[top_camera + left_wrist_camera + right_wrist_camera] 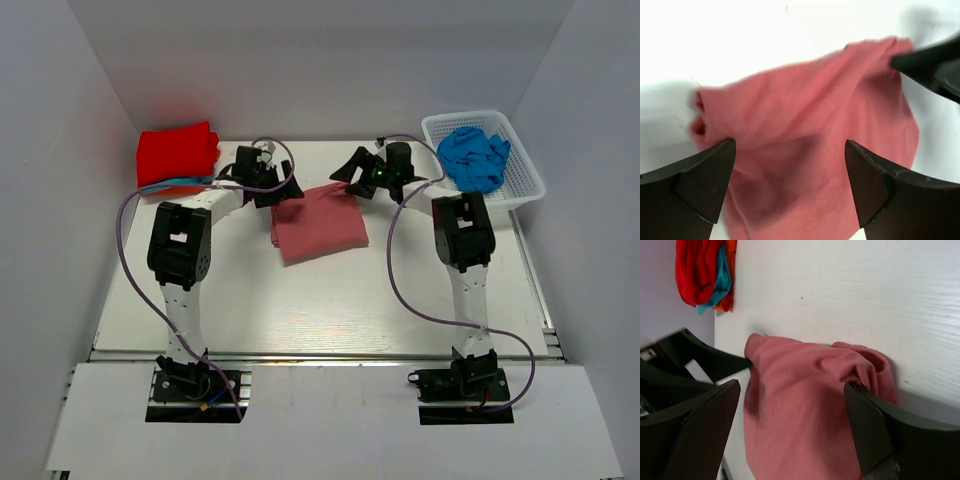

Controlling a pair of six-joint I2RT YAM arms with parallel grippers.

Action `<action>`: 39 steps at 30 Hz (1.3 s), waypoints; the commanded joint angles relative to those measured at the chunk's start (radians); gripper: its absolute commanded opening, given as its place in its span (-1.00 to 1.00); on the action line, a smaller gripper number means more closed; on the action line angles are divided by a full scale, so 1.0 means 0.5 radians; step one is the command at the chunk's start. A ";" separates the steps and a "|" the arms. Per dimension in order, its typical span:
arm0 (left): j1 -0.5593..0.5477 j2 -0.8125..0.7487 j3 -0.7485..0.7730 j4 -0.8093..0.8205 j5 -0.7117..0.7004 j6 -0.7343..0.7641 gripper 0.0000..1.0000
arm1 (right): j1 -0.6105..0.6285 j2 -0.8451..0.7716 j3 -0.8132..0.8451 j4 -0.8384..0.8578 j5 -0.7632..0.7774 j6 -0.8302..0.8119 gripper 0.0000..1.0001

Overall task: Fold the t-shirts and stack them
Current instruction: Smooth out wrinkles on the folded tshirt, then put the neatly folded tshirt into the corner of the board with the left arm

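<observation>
Dusty rose-red cotton t-shirt (320, 225) lies flat under and between both finger pairs. Left gripper (790, 162) splayed wide, gripping nothing; right gripper (792, 407) likewise, one finger touching cloth corner. Best: close on both far corners together, lift evenly, keep edge taut.

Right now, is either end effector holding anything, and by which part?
Nothing is gripped. The left end effector and right end effector are both open over the pink shirt, at its far edge.
</observation>
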 commanded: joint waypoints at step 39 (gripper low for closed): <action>-0.395 0.407 0.140 -0.816 -0.822 0.124 -0.22 | -0.056 -1.829 -1.508 -0.369 0.707 -0.738 0.80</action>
